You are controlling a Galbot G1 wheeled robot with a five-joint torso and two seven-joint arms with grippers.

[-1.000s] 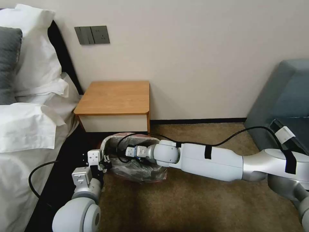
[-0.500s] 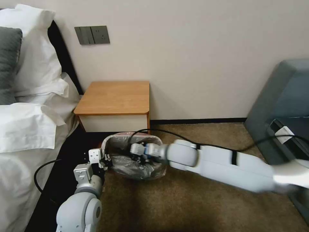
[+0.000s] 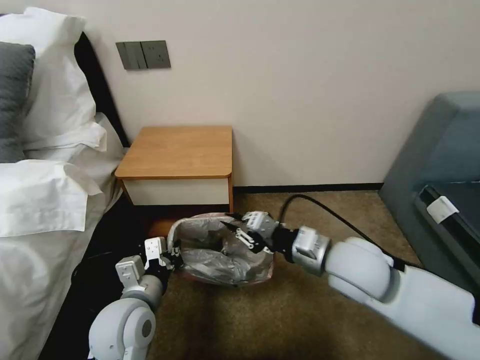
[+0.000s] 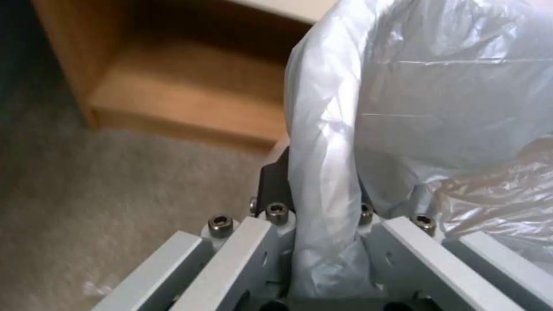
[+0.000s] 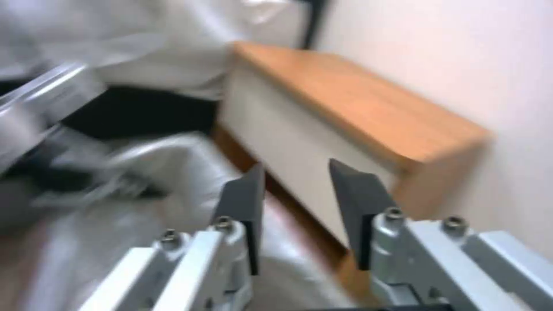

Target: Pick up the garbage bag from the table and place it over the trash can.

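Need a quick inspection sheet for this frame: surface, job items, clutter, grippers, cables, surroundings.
Surface: table, top bare.
Job items: garbage bag draped in and over the trash can on the carpet before the table.
Clutter: nothing seen.
Grippers: left gripper shut on the bag's rim; right gripper open above the bin's right side.
Cables: black cable arcs from the right wrist.
Surroundings: bed left, wall switches, grey sofa right.

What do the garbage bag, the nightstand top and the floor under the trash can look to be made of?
Garbage bag: thin translucent grey plastic film, glossy and creased, with a pink rim; the left gripper pinches a fold of it. Nightstand top: orange-brown wood or wood-look laminate, smooth and matte; faint grain leaves it open. Floor: short-pile tan carpet, fuzzy and mottled. The right gripper is open at the bag's mouth.
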